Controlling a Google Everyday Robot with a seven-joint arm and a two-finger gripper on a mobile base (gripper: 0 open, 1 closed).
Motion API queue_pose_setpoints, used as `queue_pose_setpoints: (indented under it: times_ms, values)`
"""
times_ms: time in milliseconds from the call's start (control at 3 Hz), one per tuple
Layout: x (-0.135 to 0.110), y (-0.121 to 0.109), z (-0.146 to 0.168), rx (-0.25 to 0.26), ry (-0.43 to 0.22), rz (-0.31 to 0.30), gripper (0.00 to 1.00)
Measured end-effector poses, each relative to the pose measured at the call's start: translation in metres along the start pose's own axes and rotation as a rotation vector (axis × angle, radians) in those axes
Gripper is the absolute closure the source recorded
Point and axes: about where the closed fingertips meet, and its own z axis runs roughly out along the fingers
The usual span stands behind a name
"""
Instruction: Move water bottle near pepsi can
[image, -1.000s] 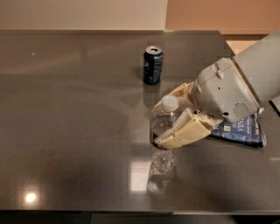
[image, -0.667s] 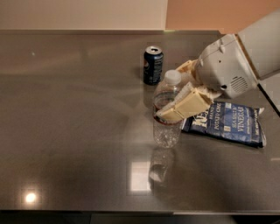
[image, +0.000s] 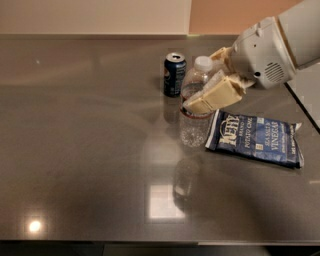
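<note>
The water bottle is clear and ribbed with a white cap and is held upright just above the dark grey table. My gripper comes in from the right and is shut on the bottle's upper body, with one cream finger across its front. The pepsi can, dark blue with a silver top, stands upright just behind and left of the bottle, a small gap apart.
A flat blue chip bag lies on the table right of the bottle, its left end close to the bottle's base. The table's right edge runs behind the bag. My white arm housing hangs over the far right.
My gripper has carried the water bottle back and to the right, from the table's middle front to a spot beside the pepsi can. The chip bag is more uncovered.
</note>
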Motion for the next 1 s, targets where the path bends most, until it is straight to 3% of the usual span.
queue_pose_setpoints:
  times_ms: [333, 1000]
  values:
    - [0.003, -0.054, -0.004, 0.038, -0.017, 0.036, 1.0]
    - [0.008, -0.12, -0.007, 0.089, -0.003, 0.075, 1.0]
